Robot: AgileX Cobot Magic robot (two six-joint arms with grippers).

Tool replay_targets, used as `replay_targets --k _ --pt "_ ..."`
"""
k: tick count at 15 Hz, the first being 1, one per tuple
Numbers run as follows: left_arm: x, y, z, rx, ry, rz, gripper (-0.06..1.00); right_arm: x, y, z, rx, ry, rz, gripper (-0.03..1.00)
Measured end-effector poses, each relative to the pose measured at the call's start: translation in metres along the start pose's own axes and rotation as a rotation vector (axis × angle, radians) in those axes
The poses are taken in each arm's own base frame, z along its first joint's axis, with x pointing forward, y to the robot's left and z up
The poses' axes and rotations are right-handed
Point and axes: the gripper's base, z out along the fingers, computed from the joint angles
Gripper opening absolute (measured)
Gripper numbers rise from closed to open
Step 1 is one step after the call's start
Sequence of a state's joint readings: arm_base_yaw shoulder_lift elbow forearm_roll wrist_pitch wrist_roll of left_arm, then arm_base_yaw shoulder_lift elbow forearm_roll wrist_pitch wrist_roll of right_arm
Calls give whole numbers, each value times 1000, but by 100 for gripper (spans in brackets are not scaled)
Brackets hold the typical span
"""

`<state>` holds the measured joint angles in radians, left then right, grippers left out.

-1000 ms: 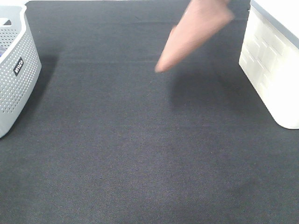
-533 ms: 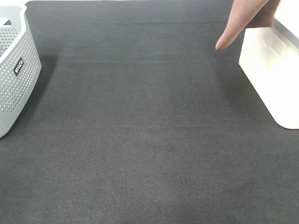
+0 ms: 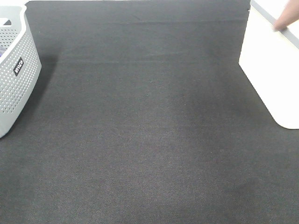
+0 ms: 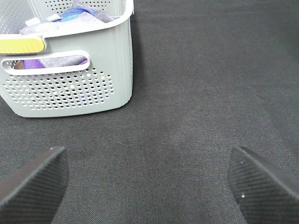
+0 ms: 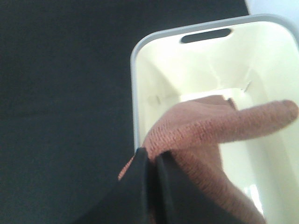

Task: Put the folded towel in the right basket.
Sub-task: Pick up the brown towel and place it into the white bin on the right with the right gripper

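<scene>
While our R gripper (image 5: pixel 152 161) pinches the pink towel (image 5: pixel 205 130) over the white R basket (image 5: pixel 135 70), our L gripper (image 4: pixel 149 186) holds its fingers (image 4: pixel 32 182) wide apart above the dark woven tabletop (image 3: pixel 149 140).

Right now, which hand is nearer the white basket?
Right. The right hand, shut on the towel, hangs over the white basket; the left hand is open near the grey basket, across the table.

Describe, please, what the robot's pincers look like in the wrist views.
The left pincer has two black, wedge-shaped fingers with rounded tips and a finely textured surface. The right pincer shows plain black, narrow fingers, too blurred for texture. No cables, markings or arm links are visible.
</scene>
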<state>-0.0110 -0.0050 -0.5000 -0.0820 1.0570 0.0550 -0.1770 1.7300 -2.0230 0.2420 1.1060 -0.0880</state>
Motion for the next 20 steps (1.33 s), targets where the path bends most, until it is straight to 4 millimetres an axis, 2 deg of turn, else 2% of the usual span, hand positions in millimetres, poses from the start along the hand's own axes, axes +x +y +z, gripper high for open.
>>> replay_targets --k 2,4,8,10,11,12,13,15,20 --pt "0 0 0 0 0 0 88 -3 -22 -5 3 -38 59 0" --pt "0 0 0 0 0 0 88 -2 -28 3 3 -23 63 0" --pt "0 0 0 0 0 0 88 13 -48 60 49 121 118 2" --pt "0 0 0 0 0 0 88 20 -56 76 81 176 142 17" --pt "0 0 0 0 0 0 88 22 -56 79 81 192 146 30" --pt "0 0 0 0 0 0 88 22 -56 79 81 192 146 30" --pt "0 0 0 0 0 0 88 23 -55 79 67 200 162 48" --pt "0 0 0 0 0 0 88 23 -52 79 33 208 184 62" --pt "0 0 0 0 0 0 88 17 -26 47 -71 188 171 66"
